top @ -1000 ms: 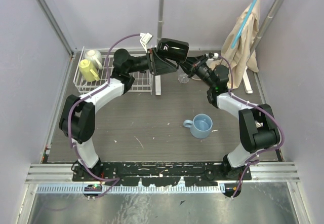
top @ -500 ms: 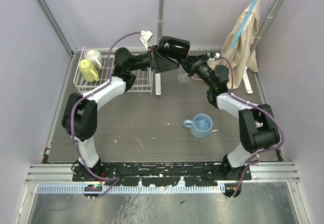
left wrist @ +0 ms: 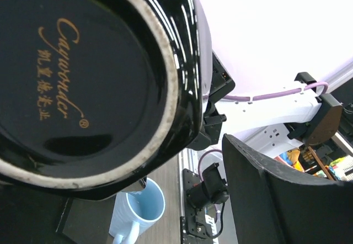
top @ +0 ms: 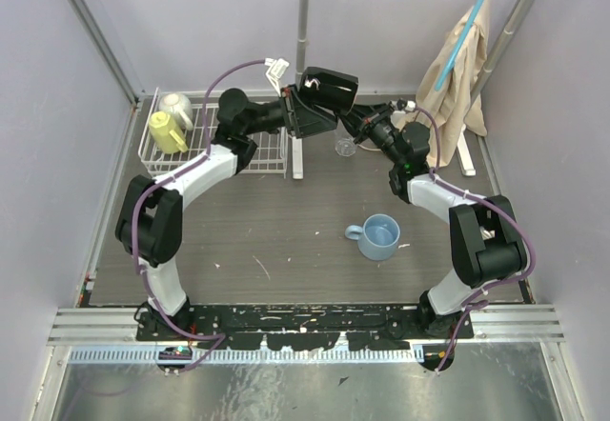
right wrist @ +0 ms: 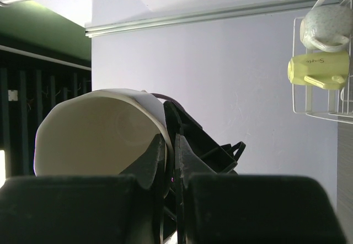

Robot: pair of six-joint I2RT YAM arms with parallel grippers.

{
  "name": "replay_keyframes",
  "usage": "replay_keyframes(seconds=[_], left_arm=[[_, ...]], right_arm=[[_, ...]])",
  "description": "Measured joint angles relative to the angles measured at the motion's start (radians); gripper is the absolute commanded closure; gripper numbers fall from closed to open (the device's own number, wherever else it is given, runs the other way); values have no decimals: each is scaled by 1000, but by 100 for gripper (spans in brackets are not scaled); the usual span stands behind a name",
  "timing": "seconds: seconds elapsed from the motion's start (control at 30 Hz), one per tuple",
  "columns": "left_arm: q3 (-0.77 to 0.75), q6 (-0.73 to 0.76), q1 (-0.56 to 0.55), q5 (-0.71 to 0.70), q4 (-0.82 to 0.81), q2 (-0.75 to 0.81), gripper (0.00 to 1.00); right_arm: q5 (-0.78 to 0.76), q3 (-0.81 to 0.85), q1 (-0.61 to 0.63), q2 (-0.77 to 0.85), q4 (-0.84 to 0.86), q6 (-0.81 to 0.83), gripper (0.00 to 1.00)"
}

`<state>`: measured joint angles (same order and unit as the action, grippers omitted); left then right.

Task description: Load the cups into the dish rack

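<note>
Overhead, the worktop point(top: 286, 240) carries the dish rack point(top: 270, 159) back-left, its right end bare wire. Beside that end the black mug point(top: 329, 86) hangs sideways: base toward the left wrist camera, cream mouth toward the right's. Right claw point(right wrist: 168, 164) pinches its rim; left claw point(top: 307, 114) gapes, one finger point(left wrist: 287, 200) clear.

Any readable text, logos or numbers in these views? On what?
"Cayovnder" plus ®, gold script, spelling unsure: underside of the black mug.
Gold Chinese characters beneath it, same underside: cannot read them surely.
Dark script on the yellow mug: too small to read.
White marking on the black base plate: blurred.
</note>
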<state>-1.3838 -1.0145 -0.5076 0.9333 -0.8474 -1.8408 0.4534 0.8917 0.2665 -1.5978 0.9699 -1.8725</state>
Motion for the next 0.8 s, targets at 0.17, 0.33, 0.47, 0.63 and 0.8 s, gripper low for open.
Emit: replay_keyframes(seconds=[0.17, 0.33, 0.47, 0.63, 0.8], left_arm=[[0, 11, -2, -11, 31, 0, 22], [-3, -2, -28, -16, 54, -7, 22], [-12, -5, -36, -20, 49, -8, 24], [-26, -11, -37, -19, 50, -12, 24], [-32, -19, -31, -14, 54, -13, 23]], right_arm=[[-4, 0, 0, 0, -14, 12, 99], [-11, 5, 20, 0, 5, 12, 99], [-22, 10, 22, 0, 14, 12, 99], [-26, 13, 23, 0, 21, 12, 99], [-29, 13, 23, 0, 32, 12, 99]])
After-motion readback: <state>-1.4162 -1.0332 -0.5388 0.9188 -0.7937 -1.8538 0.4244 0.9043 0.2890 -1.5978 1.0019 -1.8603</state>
